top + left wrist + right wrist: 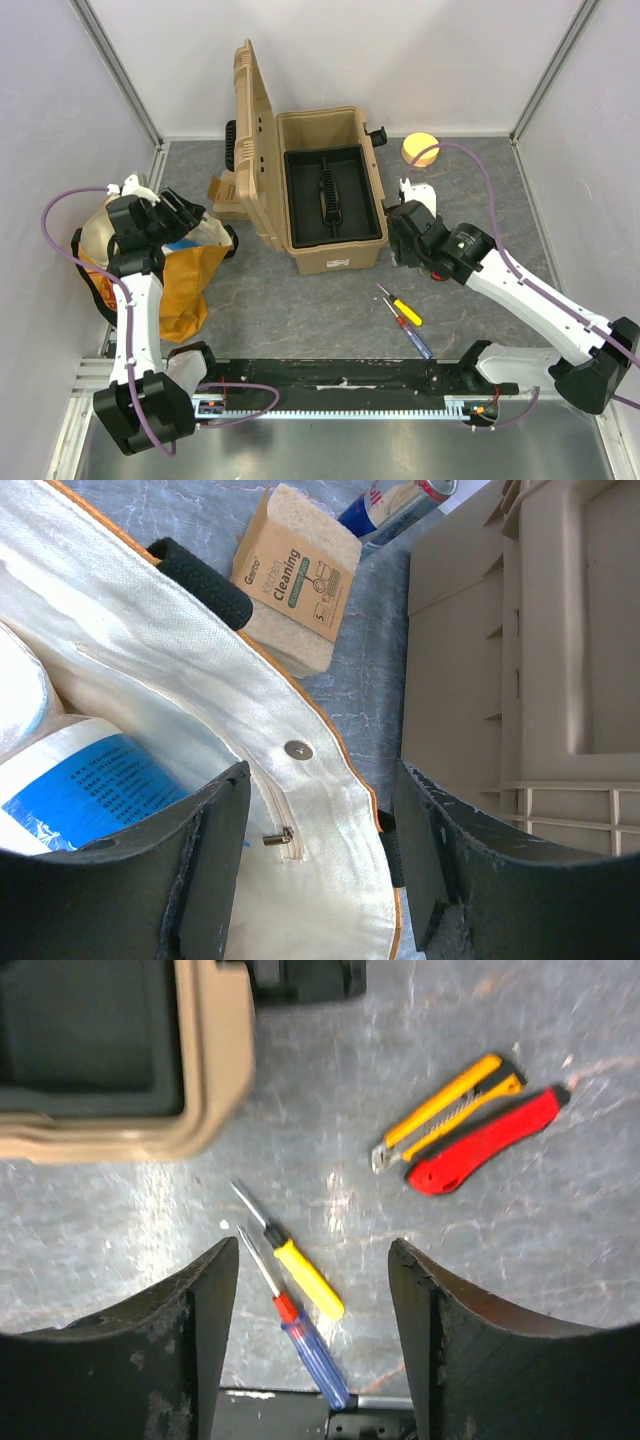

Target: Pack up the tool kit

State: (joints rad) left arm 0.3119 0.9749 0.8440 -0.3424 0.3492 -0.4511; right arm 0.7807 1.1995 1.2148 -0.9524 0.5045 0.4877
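Note:
The tan toolbox (335, 250) stands open mid-table, its lid (255, 140) raised at the left and the black inner tray (330, 195) seated inside. A yellow-handled screwdriver (405, 311) and a red-and-blue-handled screwdriver (415, 340) lie in front of it. In the right wrist view they lie side by side, yellow (305, 1275) and blue (312, 1350), below my open right gripper (312, 1250), which hovers empty by the box's right front corner (405, 235). My left gripper (185, 215) is open over the cloth bag's mouth (322, 775). No hammer is in view.
The yellow-cream cloth bag (185, 270) holds a white bottle with a blue label (90, 780). A small cardboard box (295, 575) and a drink can (395, 505) lie behind the bag. A yellow utility knife (445, 1110) and a red one (485, 1140) lie right of the toolbox. A yellow disc (420, 148) sits far back.

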